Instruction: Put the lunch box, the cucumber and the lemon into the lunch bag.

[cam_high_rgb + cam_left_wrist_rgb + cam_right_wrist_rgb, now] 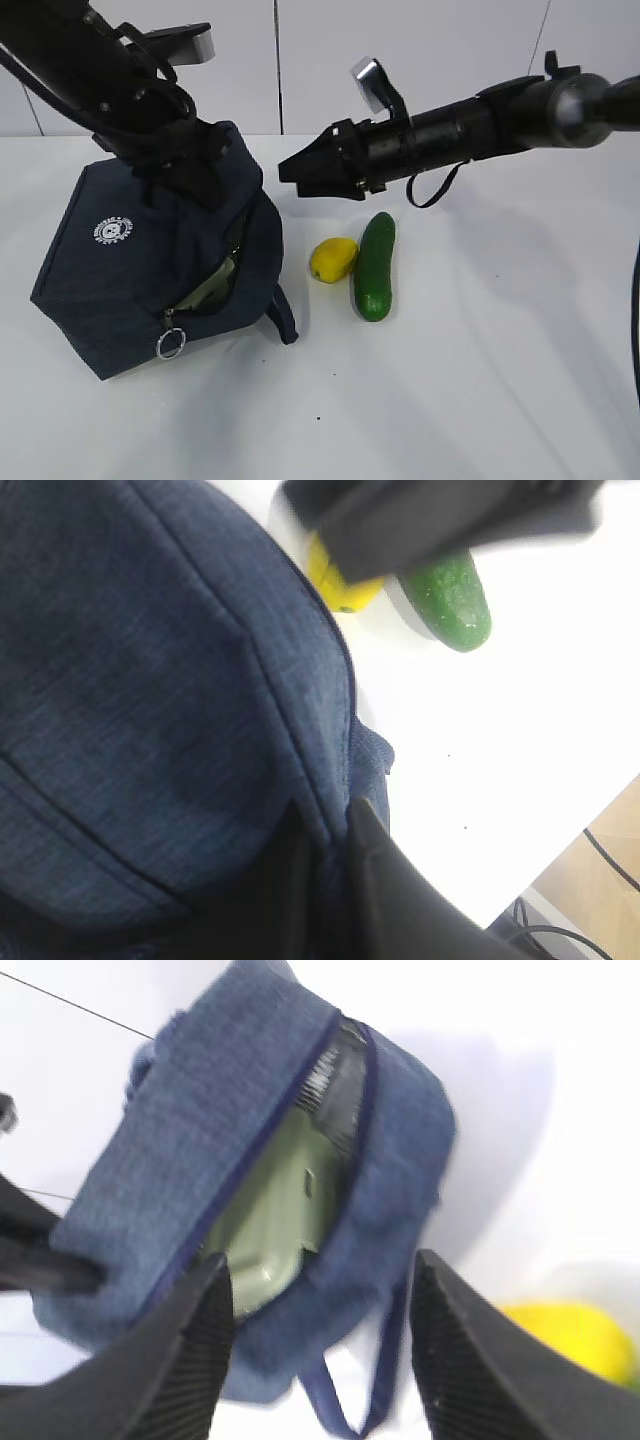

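Observation:
The navy lunch bag [140, 270] lies tipped on the table, its zipper opening facing right. The sage-green lid of the lunch box [275, 1215] shows inside the opening; it also shows in the exterior view [215, 288]. My left gripper [335, 825] is shut on a fold of the lunch bag [150, 680] at its top. The lemon [333, 259] and the cucumber [375, 265] lie side by side right of the bag. My right gripper [290, 170] hovers open and empty above the lemon, facing the bag's opening [320, 1270].
A metal ring pull [170, 344] hangs at the bag's front corner. A loop handle [282, 315] lies on the white table [480, 380] beside the bag. The table's edge and floor show in the left wrist view [590, 880].

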Robot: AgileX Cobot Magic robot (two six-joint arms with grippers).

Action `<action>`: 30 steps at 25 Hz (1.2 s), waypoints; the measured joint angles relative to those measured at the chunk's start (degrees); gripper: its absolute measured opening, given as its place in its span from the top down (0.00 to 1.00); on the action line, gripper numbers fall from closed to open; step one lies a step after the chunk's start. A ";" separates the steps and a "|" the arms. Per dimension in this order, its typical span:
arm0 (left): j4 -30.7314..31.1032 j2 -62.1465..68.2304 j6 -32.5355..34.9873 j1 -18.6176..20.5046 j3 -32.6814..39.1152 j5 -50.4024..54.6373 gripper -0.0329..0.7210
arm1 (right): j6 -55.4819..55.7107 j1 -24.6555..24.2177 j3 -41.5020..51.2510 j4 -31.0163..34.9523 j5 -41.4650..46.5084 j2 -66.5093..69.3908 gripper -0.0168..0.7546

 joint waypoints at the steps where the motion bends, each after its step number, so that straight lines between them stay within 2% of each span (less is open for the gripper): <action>1: 0.00 0.00 0.00 0.00 0.00 0.00 0.94 | 0.58 -0.91 0.00 -0.76 0.08 -0.59 0.43; 8: 0.10 0.00 0.00 0.00 0.00 -0.12 0.94 | 7.79 -4.65 0.00 -10.41 0.36 -6.31 0.43; 11: 0.10 0.00 0.00 0.00 0.00 -0.12 0.94 | 12.17 -4.78 0.00 -17.06 0.20 -9.36 0.43; 12: 0.21 0.00 0.00 0.00 0.00 -0.12 0.94 | 15.88 -4.78 0.00 -21.32 -0.29 -11.46 0.43; 13: 0.21 0.00 0.00 0.00 0.00 -0.12 0.94 | 15.88 -4.78 0.00 -21.32 -0.29 -11.46 0.43; 19: 0.63 0.00 0.14 0.00 0.00 -0.30 0.94 | 25.65 -4.68 0.00 -32.00 -2.54 -15.31 0.43; 22: 1.34 0.00 0.27 0.00 0.00 -0.35 0.94 | 30.58 -3.46 0.00 -38.65 -3.23 -15.43 0.43; 30: 1.91 0.00 0.31 0.00 0.00 -0.35 0.94 | 48.40 3.77 0.00 -58.48 -7.78 -15.43 0.43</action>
